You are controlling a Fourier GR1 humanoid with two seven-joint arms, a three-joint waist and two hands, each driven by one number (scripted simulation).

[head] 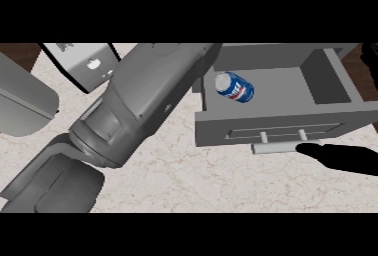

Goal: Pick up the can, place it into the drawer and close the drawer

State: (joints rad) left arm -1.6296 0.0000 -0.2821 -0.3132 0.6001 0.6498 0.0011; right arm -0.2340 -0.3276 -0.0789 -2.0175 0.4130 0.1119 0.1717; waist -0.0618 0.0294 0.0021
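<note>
Since the can's job is basically done, the drawer (pixel 336 107) sits pulled open with the blue can (pixel 235 87) lying inside it. Right hand (pixel 341 157), fingers straight, touches the drawer's handle (pixel 277 147), probably lining up the push shut.

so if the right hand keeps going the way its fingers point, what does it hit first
The right hand points left toward the drawer's handle, its fingertip right at the handle's right end. Going straight on it would likely meet that handle first, though depth is hard to judge. The can lies inside the open drawer.
</note>
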